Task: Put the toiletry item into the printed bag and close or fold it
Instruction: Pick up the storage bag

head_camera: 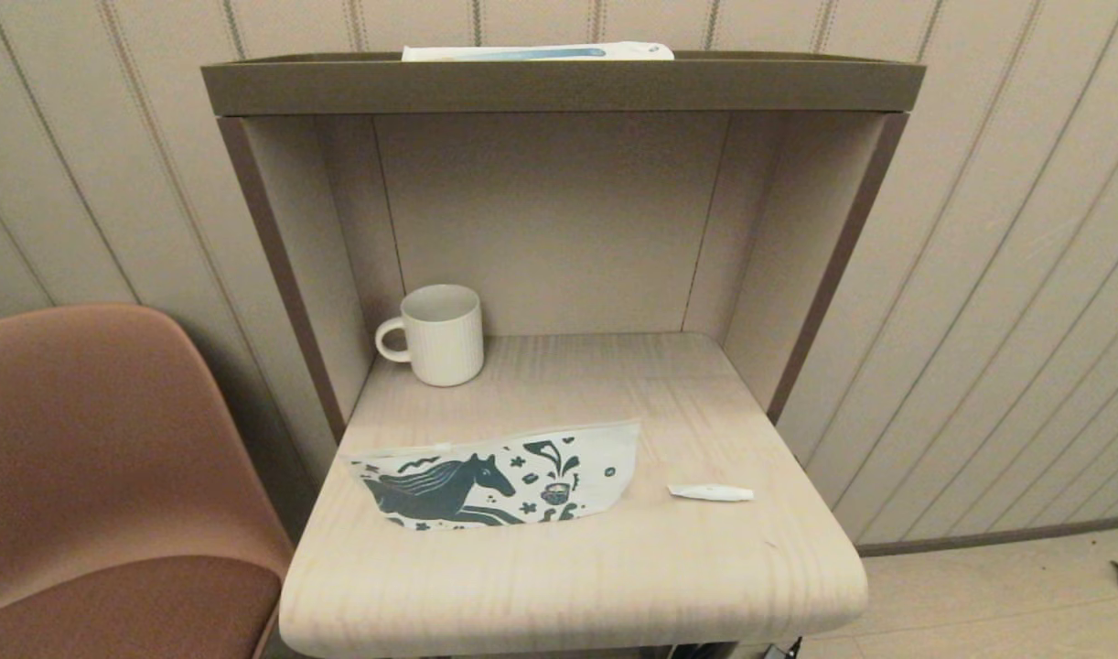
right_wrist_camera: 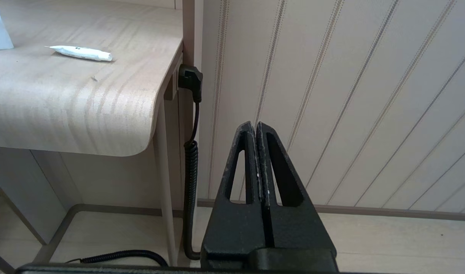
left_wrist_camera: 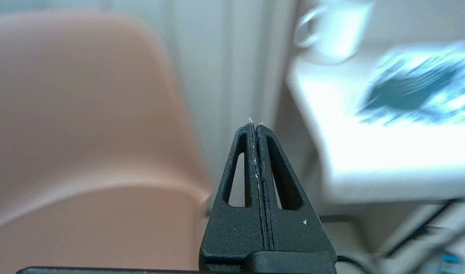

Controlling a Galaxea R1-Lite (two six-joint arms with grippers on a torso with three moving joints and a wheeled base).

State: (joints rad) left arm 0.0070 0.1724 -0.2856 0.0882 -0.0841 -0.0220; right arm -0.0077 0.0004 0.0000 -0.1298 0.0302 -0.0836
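The printed bag [head_camera: 499, 476], a flat white pouch with a dark teal horse, lies on the front left of the wooden shelf [head_camera: 614, 567]. It also appears blurred in the left wrist view, the bag [left_wrist_camera: 411, 89]. The toiletry item [head_camera: 711, 492], a tiny white tube, lies to the bag's right, a short gap apart; the tube [right_wrist_camera: 80, 53] also shows in the right wrist view. My left gripper [left_wrist_camera: 255, 123] hangs shut and empty below the shelf's left side, beside the chair. My right gripper [right_wrist_camera: 255, 125] hangs shut and empty below the shelf's right corner. Neither arm appears in the head view.
A cream ribbed mug [head_camera: 440, 334] stands at the back left of the shelf niche. A long white-and-blue box [head_camera: 538, 51] lies on the top board. A brown chair [head_camera: 102, 458] stands left of the shelf. A coiled black cable [right_wrist_camera: 190, 167] hangs under the right corner.
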